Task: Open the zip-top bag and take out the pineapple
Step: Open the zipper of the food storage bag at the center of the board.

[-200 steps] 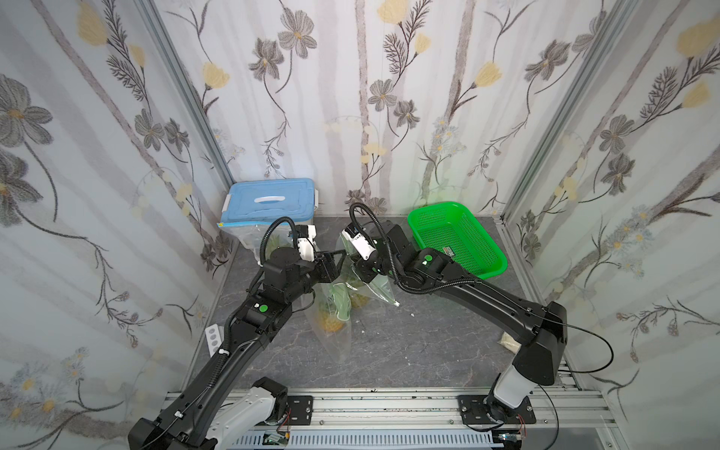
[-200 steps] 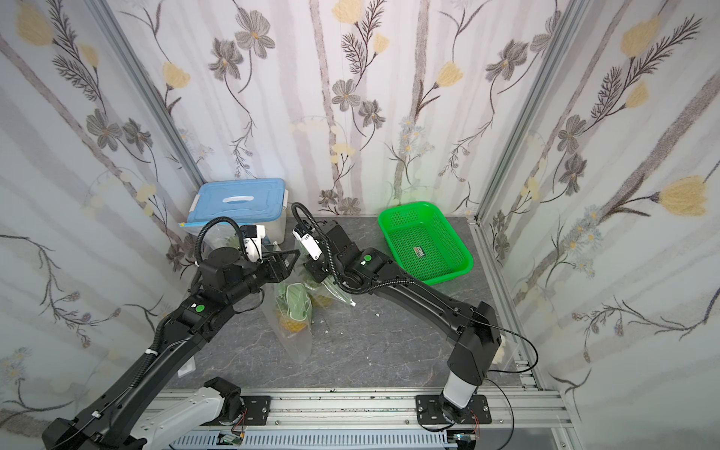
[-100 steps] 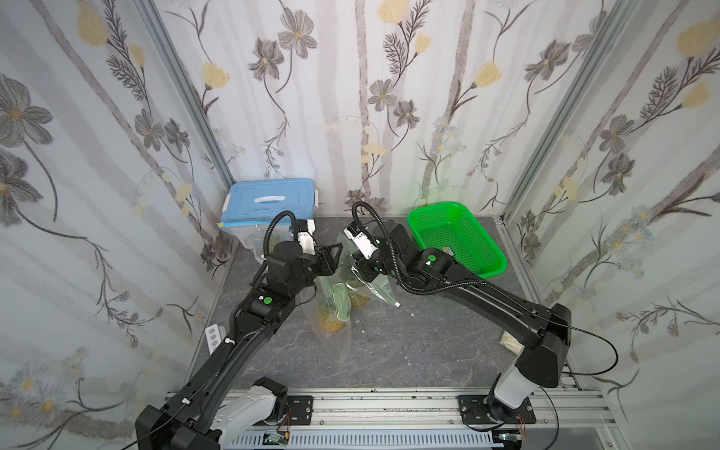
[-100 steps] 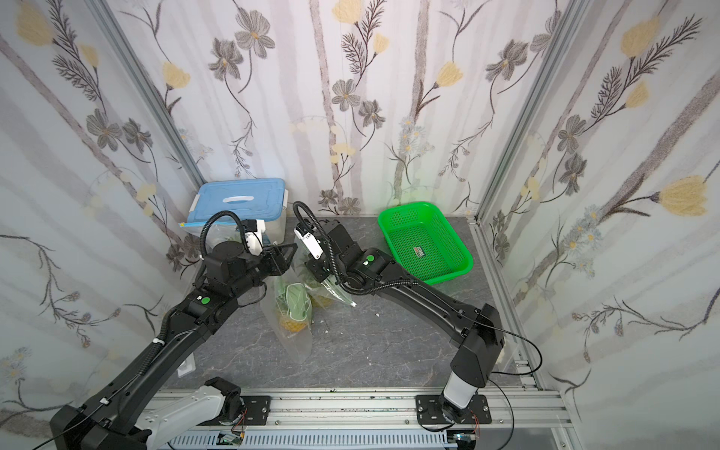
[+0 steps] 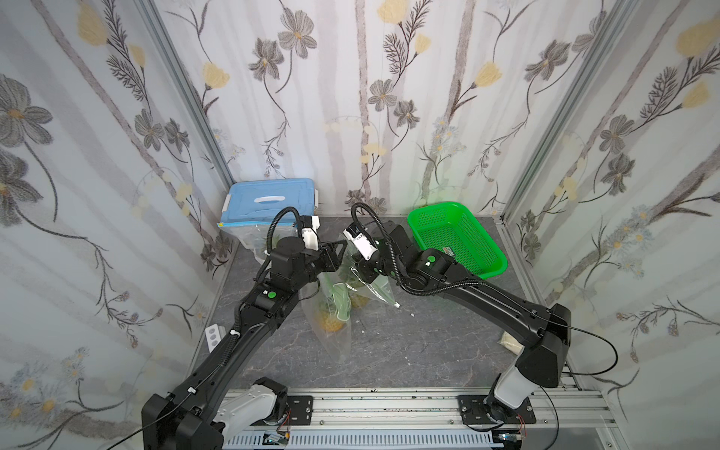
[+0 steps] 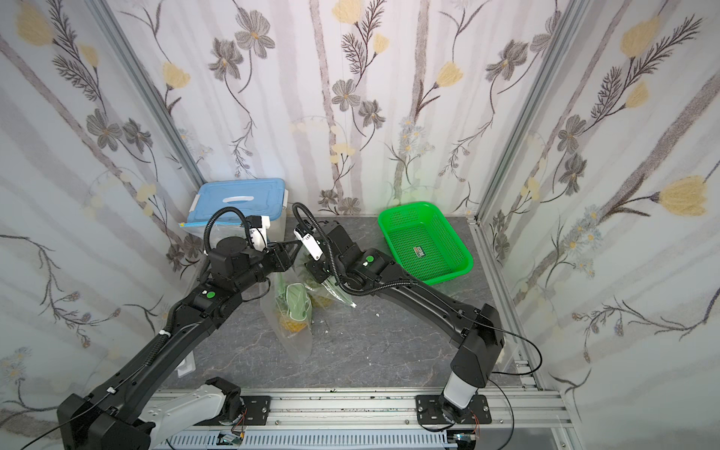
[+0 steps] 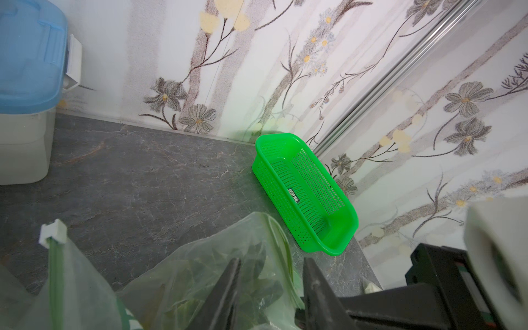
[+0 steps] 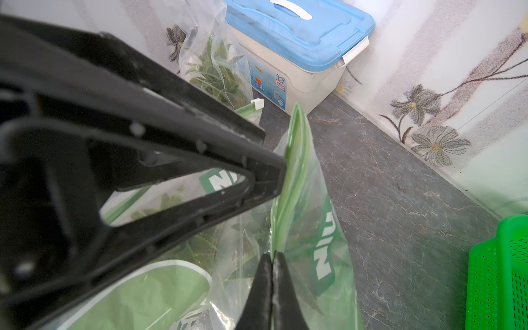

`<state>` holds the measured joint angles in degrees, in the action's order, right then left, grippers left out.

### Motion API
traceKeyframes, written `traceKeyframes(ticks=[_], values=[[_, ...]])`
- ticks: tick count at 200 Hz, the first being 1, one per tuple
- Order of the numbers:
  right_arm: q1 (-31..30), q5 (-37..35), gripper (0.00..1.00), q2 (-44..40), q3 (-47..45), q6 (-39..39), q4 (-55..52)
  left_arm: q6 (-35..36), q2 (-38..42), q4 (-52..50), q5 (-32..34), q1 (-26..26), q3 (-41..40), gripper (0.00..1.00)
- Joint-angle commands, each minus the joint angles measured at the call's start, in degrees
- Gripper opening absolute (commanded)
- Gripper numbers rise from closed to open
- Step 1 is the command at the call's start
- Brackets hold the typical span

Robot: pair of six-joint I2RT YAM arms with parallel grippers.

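At the near left edge of the grey table (image 5: 409, 343) a white power strip (image 5: 213, 336) lies close to the wall. A little farther, in the middle, the clear zip-top bag (image 5: 335, 339) hangs down from between the two grippers, and its lower end points to the near side and reaches the table. The pineapple (image 5: 329, 321) is inside this bag, in its lower half: a yellow body with green leaves above it, seen in both top views. Just to the right of it more yellow and green shows through clear film; if this is the same bag, I cannot tell.

The right gripper (image 8: 272, 263) is clenched on the green zip strip (image 8: 295, 148) of the bag's mouth, its fingertips pressed together with the strip between them. The left gripper (image 7: 273, 265) is at the left side of the mouth. Its jaws stand apart, released, with film showing between them; whether a finger touches the film I cannot tell.

At the far left a second bag (image 5: 249, 241) with leaves inside leans on the box (image 5: 269, 195) with the blue lid. At the far right stands the green basket (image 5: 496, 269), apart from the bag.
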<state>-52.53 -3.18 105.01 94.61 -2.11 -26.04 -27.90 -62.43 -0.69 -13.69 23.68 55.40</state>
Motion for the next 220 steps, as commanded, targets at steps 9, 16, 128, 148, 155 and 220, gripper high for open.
traceKeyframes(ticks=[9,16,128,148,155,220], values=[[-0.2,0.3,0.00,-0.3,0.1,-0.3,1.3,0.0,-0.7,2.4,-0.6,-0.1,0.8,0.36],[-0.2,0.3,0.00,-0.4,0.1,-0.2,1.3,-0.1,-0.7,2.5,-0.5,-0.1,0.7,0.35],[-0.4,0.6,0.00,-0.4,0.3,0.0,1.2,0.2,-1.7,2.6,-0.5,-0.1,0.5,0.25],[-0.4,0.4,0.00,-0.4,0.3,0.1,1.1,0.0,-2.0,3.0,-0.7,-0.1,0.5,0.25],[-0.4,0.4,0.00,-0.4,0.3,0.0,1.1,0.1,-2.1,3.0,-0.7,-0.1,0.5,0.24],[-0.6,0.5,0.01,-0.1,0.5,0.3,1.0,0.7,-2.6,2.2,-1.5,-0.1,1.2,0.10]])
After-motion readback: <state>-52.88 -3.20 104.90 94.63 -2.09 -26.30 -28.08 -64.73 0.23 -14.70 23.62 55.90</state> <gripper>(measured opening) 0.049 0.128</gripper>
